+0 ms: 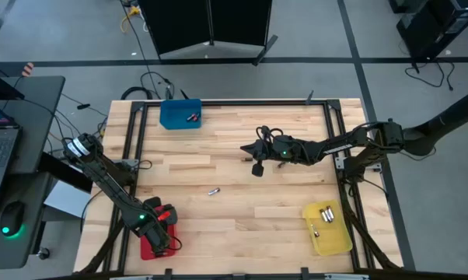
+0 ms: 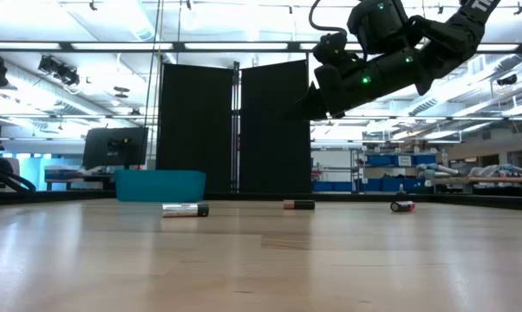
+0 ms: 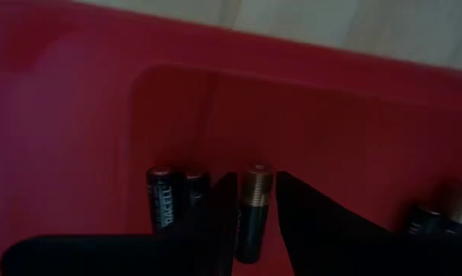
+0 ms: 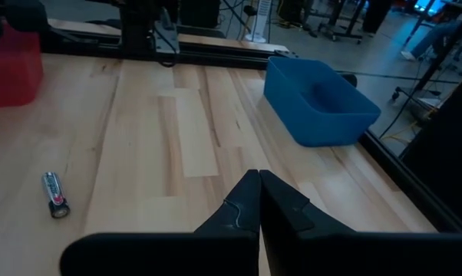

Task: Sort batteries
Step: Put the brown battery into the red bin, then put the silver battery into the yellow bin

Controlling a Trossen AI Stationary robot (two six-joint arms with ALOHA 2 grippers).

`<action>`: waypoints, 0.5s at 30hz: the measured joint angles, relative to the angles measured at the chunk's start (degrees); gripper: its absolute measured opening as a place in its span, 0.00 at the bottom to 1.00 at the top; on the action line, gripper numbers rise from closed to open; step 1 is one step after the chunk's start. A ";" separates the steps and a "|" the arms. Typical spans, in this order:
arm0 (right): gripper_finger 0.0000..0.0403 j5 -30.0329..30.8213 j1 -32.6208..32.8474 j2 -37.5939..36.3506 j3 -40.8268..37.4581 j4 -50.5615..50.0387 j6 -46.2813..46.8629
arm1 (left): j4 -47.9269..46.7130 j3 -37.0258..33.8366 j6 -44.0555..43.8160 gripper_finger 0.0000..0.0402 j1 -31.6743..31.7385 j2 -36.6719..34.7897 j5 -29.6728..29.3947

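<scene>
My left gripper (image 3: 255, 201) is down inside the red tray (image 3: 85, 115) at the table's near left corner (image 1: 150, 243), partly open around a black battery with a copper end (image 3: 255, 184). More black batteries (image 3: 169, 205) lie on the tray floor beside it. My right gripper (image 4: 259, 192) is shut and empty, raised above the middle of the table (image 1: 257, 159). A silvery battery (image 1: 213, 190) (image 4: 54, 194) lies loose on the wood. In the low view, three batteries (image 2: 185, 209) (image 2: 298, 204) (image 2: 402, 206) lie on the table. My left gripper has the copper-ended battery (image 3: 255, 222) between its two fingers (image 3: 225, 207), which are not closed on it. The battery runs lengthwise between them, its copper end (image 3: 257, 178) showing at the fingertips. I cannot tell whether it rests on the tray floor.
A blue tray (image 1: 179, 114) (image 4: 319, 100) with batteries stands at the far left of the table. A yellow tray (image 1: 327, 229) with several batteries sits at the near right. A black frame rail (image 1: 234, 102) runs along the table's edges. Bare wood lies between the trays.
</scene>
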 joint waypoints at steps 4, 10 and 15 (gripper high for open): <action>0.03 0.02 0.00 0.00 0.00 -0.02 -0.09 | -2.86 2.21 1.49 0.27 0.00 0.00 0.42; 0.03 -0.26 -0.46 0.00 0.00 -0.04 -0.42 | -16.76 10.78 3.03 0.27 0.00 -0.01 -5.13; 0.03 -3.35 -1.47 0.00 -0.02 -0.37 -0.42 | -22.32 16.34 2.86 0.17 0.00 -0.83 -14.03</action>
